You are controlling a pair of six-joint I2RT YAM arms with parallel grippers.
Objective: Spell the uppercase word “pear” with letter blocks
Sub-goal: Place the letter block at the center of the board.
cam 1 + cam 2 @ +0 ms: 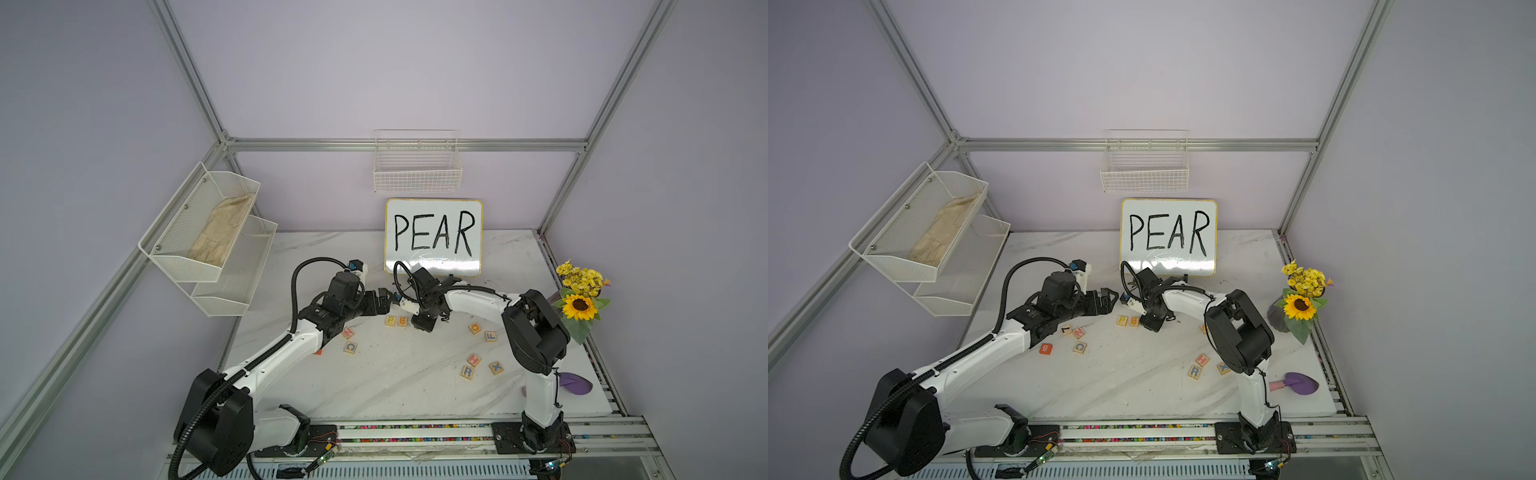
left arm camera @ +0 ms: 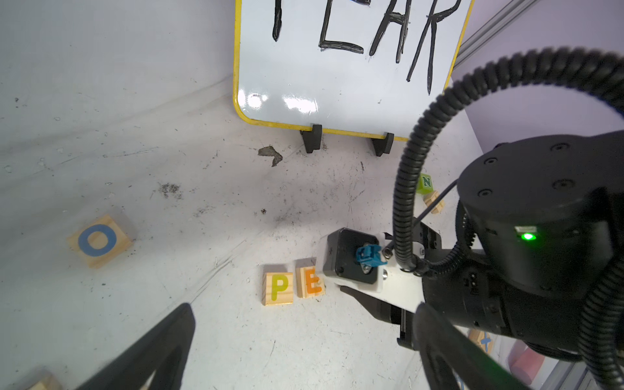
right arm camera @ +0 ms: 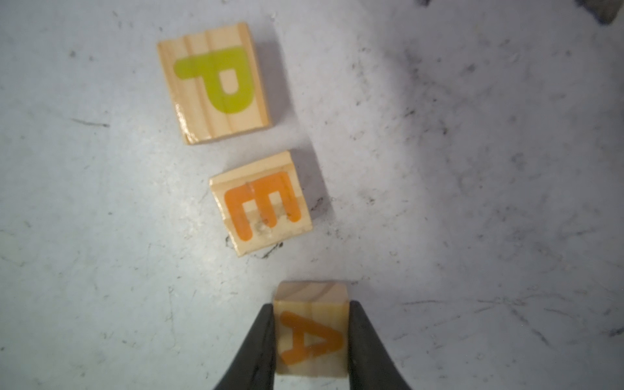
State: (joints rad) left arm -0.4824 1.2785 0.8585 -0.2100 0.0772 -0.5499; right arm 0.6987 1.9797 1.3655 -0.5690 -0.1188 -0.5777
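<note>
Right gripper point(image 3: 311, 309) clamped on pale wooden cube with orange A point(image 3: 310, 337), near orange-E cube point(image 1: 402, 321) and yellow-P cube point(image 1: 390, 320), mid-frame in top view. Blue-R cube point(image 1: 467, 371) lower right, well apart. Left gripper point(image 1: 386, 302) jaws wide, empty.

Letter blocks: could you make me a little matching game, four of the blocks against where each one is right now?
Blocks:
1. P block
2. E block
3. A block
4. R block

Places:
a. clamped in the right end effector
b. off to the side, next to the H block
c. lying first in the row, yellow-green letter
d. lying second, right after P

Pairs: 1-c, 2-d, 3-a, 4-b
</note>
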